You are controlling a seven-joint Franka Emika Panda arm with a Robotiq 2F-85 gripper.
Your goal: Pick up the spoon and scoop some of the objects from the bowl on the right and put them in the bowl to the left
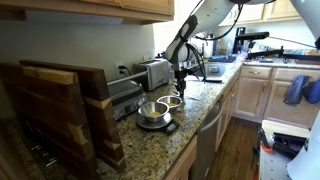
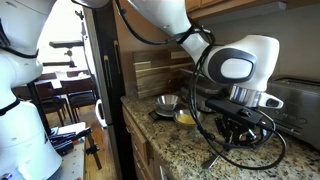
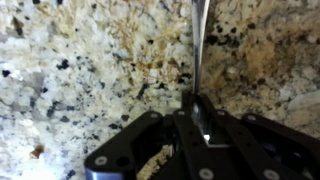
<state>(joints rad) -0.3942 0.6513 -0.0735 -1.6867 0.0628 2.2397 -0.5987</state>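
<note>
In the wrist view a thin shiny metal spoon [image 3: 199, 40] lies on the speckled granite counter, its handle running straight up from my gripper [image 3: 200, 106]. The dark fingers are shut on the handle, with bright metal showing between them. In both exterior views the gripper [image 1: 181, 80] [image 2: 240, 133] is down at the counter beside the bowls. The bowl to the left, large, deep and steel [image 1: 150, 110] [image 2: 166, 102], sits on a black scale. The smaller shallow bowl [image 1: 171, 101] [image 2: 186, 117] holds the yellow objects [image 2: 186, 118].
A toaster [image 1: 153, 72] stands against the back wall behind the bowls. Wooden cutting boards [image 1: 60, 110] lean at one end of the counter. Black cable [image 2: 225, 150] loops around the gripper. The counter edge [image 1: 205, 115] drops to cabinets and floor.
</note>
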